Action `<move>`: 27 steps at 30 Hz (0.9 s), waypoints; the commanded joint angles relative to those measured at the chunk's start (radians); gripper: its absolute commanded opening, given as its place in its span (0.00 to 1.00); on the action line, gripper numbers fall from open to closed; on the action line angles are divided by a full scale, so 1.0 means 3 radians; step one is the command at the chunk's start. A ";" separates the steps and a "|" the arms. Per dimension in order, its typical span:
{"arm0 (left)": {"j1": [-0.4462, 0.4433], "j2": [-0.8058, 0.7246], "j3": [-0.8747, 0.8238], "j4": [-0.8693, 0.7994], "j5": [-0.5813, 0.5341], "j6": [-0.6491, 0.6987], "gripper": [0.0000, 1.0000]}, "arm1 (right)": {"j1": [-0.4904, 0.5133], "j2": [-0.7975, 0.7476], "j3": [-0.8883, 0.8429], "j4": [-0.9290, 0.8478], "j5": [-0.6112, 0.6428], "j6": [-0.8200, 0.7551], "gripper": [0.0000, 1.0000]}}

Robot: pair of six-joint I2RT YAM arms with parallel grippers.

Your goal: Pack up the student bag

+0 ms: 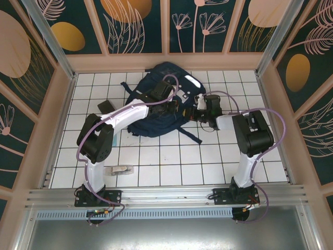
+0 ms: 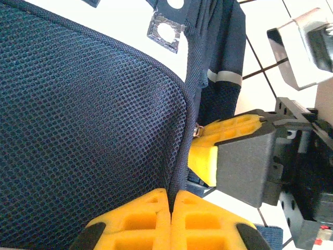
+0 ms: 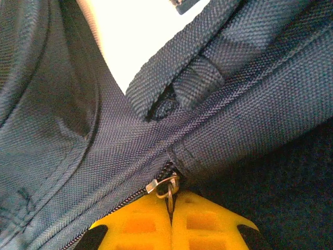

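The navy student bag (image 1: pixel 151 122) lies on the white tiled table at the back centre, with both arms reaching onto its right side. My left gripper (image 2: pixel 170 197) is shut on the edge seam of the bag's dark mesh panel (image 2: pixel 78 130). My right gripper (image 3: pixel 170 202) is shut on the metal zipper pull (image 3: pixel 167 186) of the bag (image 3: pixel 78 156), at the end of a zipper track. In the left wrist view the right gripper's yellow fingers (image 2: pixel 231 130) sit just right of the mesh edge. From above, the left gripper (image 1: pixel 174 107) and the right gripper (image 1: pixel 192 110) are close together.
A small pale object (image 1: pixel 122 169) lies on the tiles near the left arm's base. A dark flat item (image 1: pixel 106 107) rests left of the bag. Straps trail from the bag toward the front (image 1: pixel 190 133). Pink-framed walls (image 1: pixel 166 61) enclose the table.
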 commanded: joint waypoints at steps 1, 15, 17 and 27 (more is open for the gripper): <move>-0.0009 -0.0035 0.0145 0.0316 -0.0038 -0.0090 0.00 | -0.0043 -0.0233 0.0035 -0.0516 0.0115 -0.0080 0.00; -0.0023 0.0259 0.0046 0.1083 0.0199 -0.0549 0.00 | 0.0636 -0.0701 0.0196 -0.1738 0.0154 0.0076 0.00; -0.0022 0.0254 0.0047 0.1146 0.0202 -0.0602 0.00 | 0.0705 -0.0729 0.0211 -0.1710 0.0038 0.0098 0.00; 0.0095 -0.0040 0.0021 0.1154 -0.0013 -0.0619 0.54 | 0.0438 -0.0833 0.0025 -0.1843 0.0720 0.0119 0.00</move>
